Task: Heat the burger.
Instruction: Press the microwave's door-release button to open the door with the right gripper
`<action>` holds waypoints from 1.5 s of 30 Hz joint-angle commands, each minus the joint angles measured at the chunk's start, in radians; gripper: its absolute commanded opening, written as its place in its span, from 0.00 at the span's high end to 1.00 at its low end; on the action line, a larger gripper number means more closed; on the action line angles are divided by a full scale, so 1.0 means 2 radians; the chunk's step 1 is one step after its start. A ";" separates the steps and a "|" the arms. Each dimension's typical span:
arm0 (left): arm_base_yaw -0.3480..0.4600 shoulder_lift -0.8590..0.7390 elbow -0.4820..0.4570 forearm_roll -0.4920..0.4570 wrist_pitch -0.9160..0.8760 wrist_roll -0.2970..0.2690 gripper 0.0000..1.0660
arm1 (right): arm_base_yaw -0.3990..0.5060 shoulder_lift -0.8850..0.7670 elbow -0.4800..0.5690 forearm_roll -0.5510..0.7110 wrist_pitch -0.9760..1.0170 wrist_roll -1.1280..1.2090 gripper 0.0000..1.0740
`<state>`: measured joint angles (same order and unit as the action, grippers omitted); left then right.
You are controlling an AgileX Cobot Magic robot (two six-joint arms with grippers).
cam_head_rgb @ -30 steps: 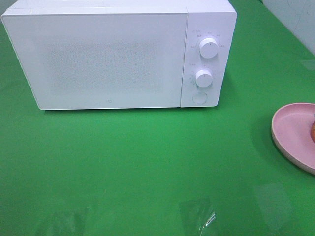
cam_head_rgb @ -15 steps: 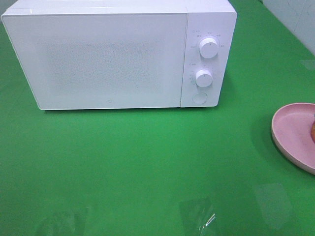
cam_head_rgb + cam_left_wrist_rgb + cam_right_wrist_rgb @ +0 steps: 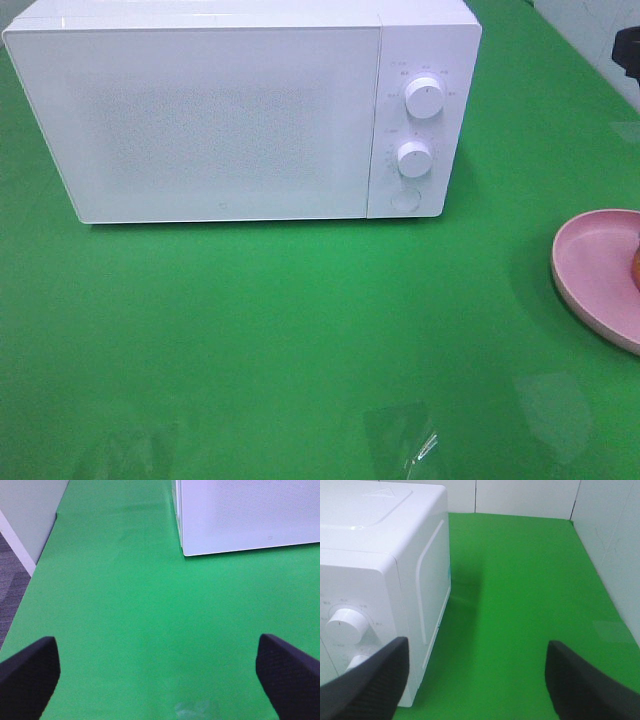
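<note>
Burger (image 3: pixel 636 268), only an orange-brown sliver showing, cut off at the view's right edge, on pink plate (image 3: pixel 592 265)

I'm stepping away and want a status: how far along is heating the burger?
Done: nothing visible; the microwave door is shut and the burger, a sliver at the frame edge, sits on the pink plate. In hand: nothing; the left gripper and right gripper are open and empty, the right one near the microwave's dials. Left: open the door, load the burger, shut it, set the dials.
</note>
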<state>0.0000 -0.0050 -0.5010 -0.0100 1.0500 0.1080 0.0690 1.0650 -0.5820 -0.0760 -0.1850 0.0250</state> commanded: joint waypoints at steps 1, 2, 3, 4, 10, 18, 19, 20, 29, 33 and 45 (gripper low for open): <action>0.000 -0.012 0.002 -0.001 -0.006 -0.001 0.06 | -0.002 0.016 0.000 -0.003 -0.041 0.004 0.32; 0.000 -0.012 0.002 -0.001 -0.006 -0.001 0.06 | -0.002 0.031 0.000 0.007 -0.064 -0.003 0.32; 0.000 -0.012 0.002 -0.001 -0.006 -0.001 0.06 | -0.002 0.031 0.000 0.007 -0.064 -0.003 0.32; 0.000 -0.012 0.002 -0.001 -0.006 -0.001 0.06 | -0.002 0.039 0.000 0.010 -0.073 -0.012 0.32; 0.000 -0.012 0.002 -0.001 -0.006 -0.001 0.06 | 0.016 0.093 0.000 0.072 -0.124 -0.083 0.32; 0.000 -0.012 0.002 -0.001 -0.006 -0.001 0.06 | 0.080 0.159 0.000 0.179 -0.190 -0.162 0.32; 0.000 -0.012 0.002 -0.001 -0.006 -0.001 0.06 | 0.098 0.167 0.000 0.197 -0.209 -0.169 0.32; 0.000 -0.012 0.002 -0.001 -0.006 -0.001 0.06 | 0.098 0.167 0.000 0.197 -0.209 -0.169 0.32; 0.000 -0.012 0.002 -0.001 -0.006 -0.001 0.06 | 0.178 0.174 0.052 0.307 -0.373 -0.230 0.32; 0.000 -0.012 0.002 -0.001 -0.006 -0.001 0.06 | 0.225 0.174 0.076 0.361 -0.425 -0.247 0.32; 0.000 -0.012 0.002 -0.001 -0.006 -0.001 0.06 | 0.340 0.224 0.092 0.465 -0.505 -0.244 0.32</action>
<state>0.0000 -0.0050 -0.5010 -0.0100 1.0500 0.1080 0.7200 1.4870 -0.3970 0.8260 -1.1400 -0.4660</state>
